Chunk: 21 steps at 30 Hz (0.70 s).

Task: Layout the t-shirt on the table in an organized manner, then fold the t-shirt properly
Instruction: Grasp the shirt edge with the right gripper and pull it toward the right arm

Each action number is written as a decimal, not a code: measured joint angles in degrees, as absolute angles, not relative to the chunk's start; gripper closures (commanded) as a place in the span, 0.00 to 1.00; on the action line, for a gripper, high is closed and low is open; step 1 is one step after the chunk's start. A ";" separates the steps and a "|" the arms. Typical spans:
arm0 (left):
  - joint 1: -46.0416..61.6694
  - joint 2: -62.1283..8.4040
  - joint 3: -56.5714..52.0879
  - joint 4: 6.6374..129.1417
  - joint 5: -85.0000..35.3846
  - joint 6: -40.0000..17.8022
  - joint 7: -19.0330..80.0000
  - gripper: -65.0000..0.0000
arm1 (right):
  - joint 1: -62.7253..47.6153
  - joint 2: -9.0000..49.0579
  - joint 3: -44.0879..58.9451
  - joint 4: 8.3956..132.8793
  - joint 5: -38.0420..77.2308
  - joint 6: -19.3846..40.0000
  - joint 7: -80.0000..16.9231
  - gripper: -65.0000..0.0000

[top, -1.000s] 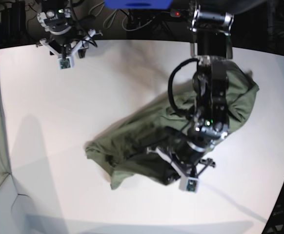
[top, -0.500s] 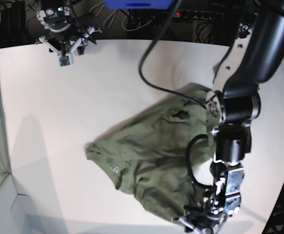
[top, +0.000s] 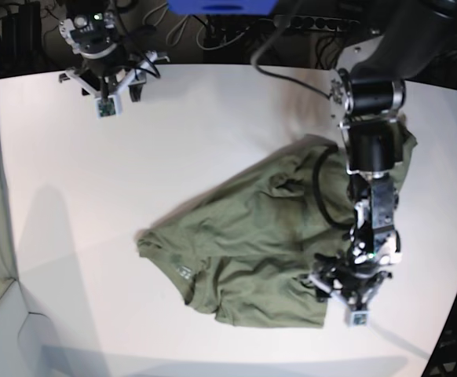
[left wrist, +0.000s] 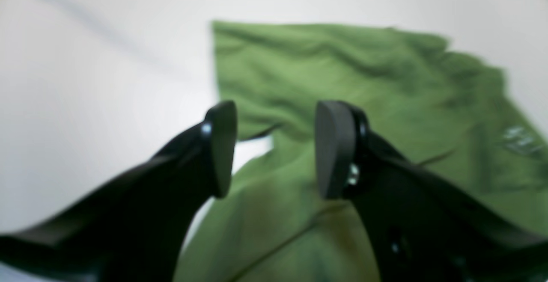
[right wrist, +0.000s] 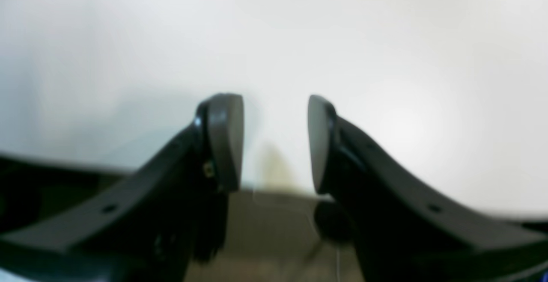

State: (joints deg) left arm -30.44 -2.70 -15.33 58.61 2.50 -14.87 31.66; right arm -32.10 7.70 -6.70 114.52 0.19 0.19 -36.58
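The shirt [top: 252, 243] lies crumpled on the worktop [top: 173, 141], the left pincer [top: 352, 289] wide and empty over its 4 o'clock corner, the right pincer [top: 109, 88] wide and empty at 11 o'clock.

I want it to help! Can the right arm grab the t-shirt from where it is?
Probably not yet: the right gripper sits open at the table's far corner, apart from the t-shirt. Nothing blocks the way.

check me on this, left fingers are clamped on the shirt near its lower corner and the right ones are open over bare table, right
Not quite. The left gripper is open, not clamped: the left wrist view shows a clear gap between its fingers, with the shirt lying beyond them, ungripped. The rest holds: it sits by the shirt's lower corner in the base view, and the right gripper is open over bare table.
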 measured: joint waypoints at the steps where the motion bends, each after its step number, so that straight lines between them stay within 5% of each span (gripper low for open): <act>1: -27.68 -3.20 -15.88 62.28 2.55 -14.94 31.81 0.55 | -30.28 7.55 -7.51 114.48 0.21 0.16 -36.77 0.61; 5: -18.50 -3.60 -21.61 73.76 2.09 -16.03 35.44 0.52 | -24.21 7.66 -10.13 114.50 0.12 0.19 -36.75 0.60; 12: -6.61 -3.77 -34.00 91.92 2.26 -15.86 45.78 0.24 | -14.61 7.64 -20.03 114.10 -0.01 0.21 -36.86 0.58; 21: 11.14 -2.90 -39.72 106.04 1.96 -16.03 49.06 0.22 | -6.74 5.58 -31.70 106.65 -0.03 0.21 -37.12 0.49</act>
State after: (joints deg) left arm 11.14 -2.90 -39.72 106.04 1.96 -16.03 49.06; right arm -6.74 5.58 -31.70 106.65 -0.03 0.21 -37.12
